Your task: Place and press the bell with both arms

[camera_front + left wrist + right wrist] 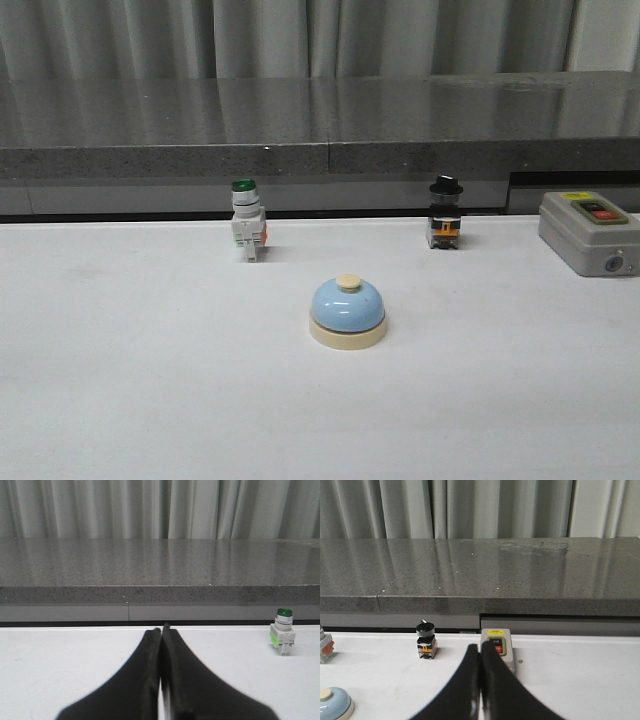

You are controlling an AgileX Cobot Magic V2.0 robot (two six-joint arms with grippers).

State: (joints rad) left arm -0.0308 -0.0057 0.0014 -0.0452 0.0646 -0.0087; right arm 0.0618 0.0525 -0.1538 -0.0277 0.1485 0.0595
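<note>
The light-blue dome bell [347, 311] with a cream base and cream button stands upright on the white table near its middle. Its edge also shows in the right wrist view [334, 703]. Neither arm shows in the front view. My left gripper [161, 628] is shut and empty above the white table, well apart from the bell, which is out of its view. My right gripper [479, 646] is shut and empty, in front of the grey box, with the bell off to its side.
A green-capped white push-button switch [247, 219] [282, 631] and a black-knob switch [445, 212] [425, 639] stand at the table's back edge. A grey box with a red button [592, 231] [499, 648] sits at the back right. A dark stone ledge [320, 120] runs behind.
</note>
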